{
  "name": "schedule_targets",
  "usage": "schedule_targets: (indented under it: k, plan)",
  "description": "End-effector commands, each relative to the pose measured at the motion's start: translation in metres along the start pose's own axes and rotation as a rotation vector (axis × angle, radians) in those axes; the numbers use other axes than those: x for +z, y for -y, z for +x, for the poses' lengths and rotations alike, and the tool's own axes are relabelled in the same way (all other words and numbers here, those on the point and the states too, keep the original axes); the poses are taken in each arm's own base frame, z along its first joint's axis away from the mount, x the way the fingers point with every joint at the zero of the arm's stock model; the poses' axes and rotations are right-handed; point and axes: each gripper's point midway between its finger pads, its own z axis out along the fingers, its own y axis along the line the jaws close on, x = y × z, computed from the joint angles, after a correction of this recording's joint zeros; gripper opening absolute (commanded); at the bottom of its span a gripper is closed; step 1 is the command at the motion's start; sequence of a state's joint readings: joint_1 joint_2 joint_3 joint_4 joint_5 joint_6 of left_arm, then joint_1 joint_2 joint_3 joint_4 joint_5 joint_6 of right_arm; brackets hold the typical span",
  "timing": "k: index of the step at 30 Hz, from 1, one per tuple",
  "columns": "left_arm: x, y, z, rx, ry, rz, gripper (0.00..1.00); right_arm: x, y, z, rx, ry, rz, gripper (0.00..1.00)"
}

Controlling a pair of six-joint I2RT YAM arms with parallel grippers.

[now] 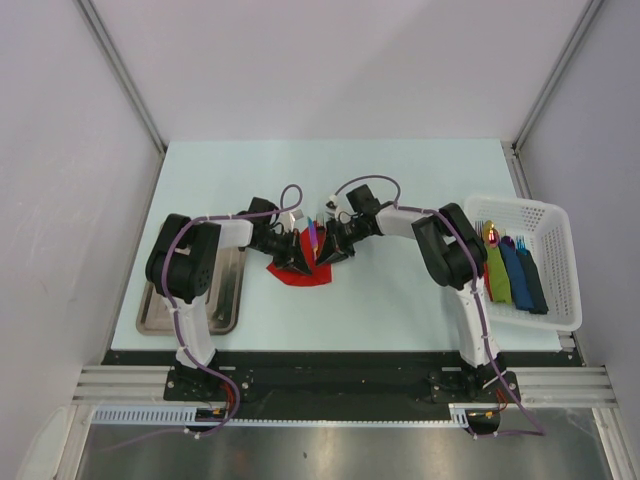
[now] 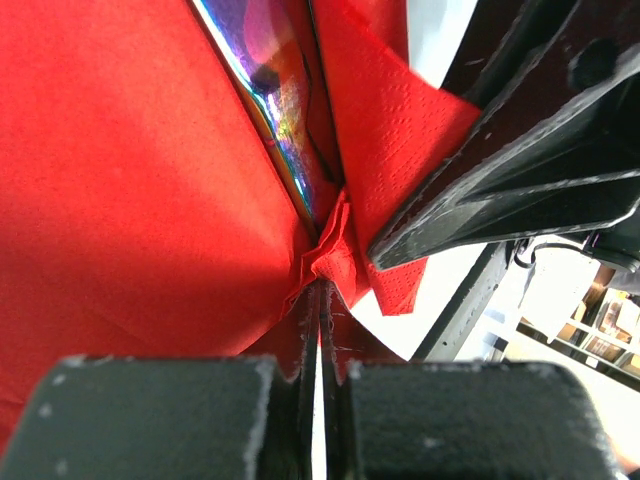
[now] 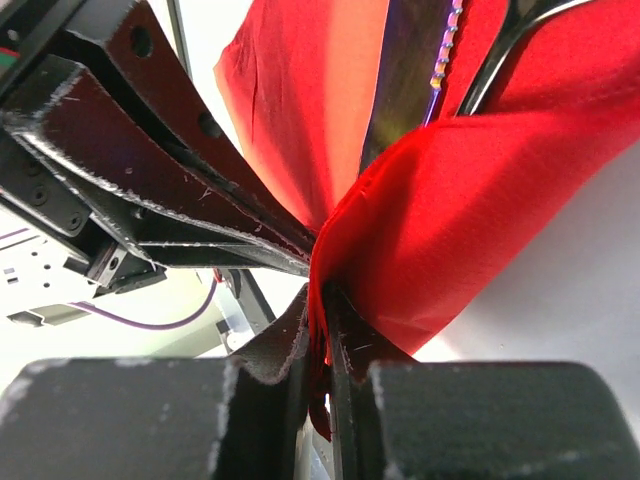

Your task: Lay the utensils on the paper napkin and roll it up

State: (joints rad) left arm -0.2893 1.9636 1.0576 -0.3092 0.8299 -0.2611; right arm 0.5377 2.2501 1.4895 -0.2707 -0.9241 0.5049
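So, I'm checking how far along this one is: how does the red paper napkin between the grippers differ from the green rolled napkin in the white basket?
The red paper napkin is loosely folded and wide; the green rolled napkin is a tight narrow bundle. The red one is pinched by both the left gripper and the right gripper; the green one lies untouched in the white plastic basket. Both wrap cutlery.

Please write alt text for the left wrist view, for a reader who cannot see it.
The left end effector is shut on a pinched fold of the red paper napkin. A shiny utensil lies in its crease above.
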Motion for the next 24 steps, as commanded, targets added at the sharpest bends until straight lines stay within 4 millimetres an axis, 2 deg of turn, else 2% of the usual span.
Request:
schedule_targets:
  k: [1,11,17,20,24]
  plan:
    - [0.001,-0.012,-0.007,0.038,0.027,-0.045,0.00,0.005,-0.013,-0.009,-0.039,0.008,-0.026,0.11]
    - [0.001,-0.012,-0.007,0.037,0.027,-0.049,0.00,0.012,-0.015,-0.011,-0.068,0.002,-0.024,0.11]
    - [0.000,-0.013,-0.006,0.035,0.027,-0.049,0.00,0.017,-0.009,-0.008,-0.076,-0.015,-0.018,0.11]
    - [-0.001,-0.012,-0.007,0.036,0.031,-0.048,0.00,0.022,-0.002,-0.003,-0.080,-0.033,-0.007,0.11]
    - [-0.010,-0.006,-0.012,0.054,0.060,-0.039,0.00,0.024,0.017,0.001,-0.048,-0.047,0.026,0.11]
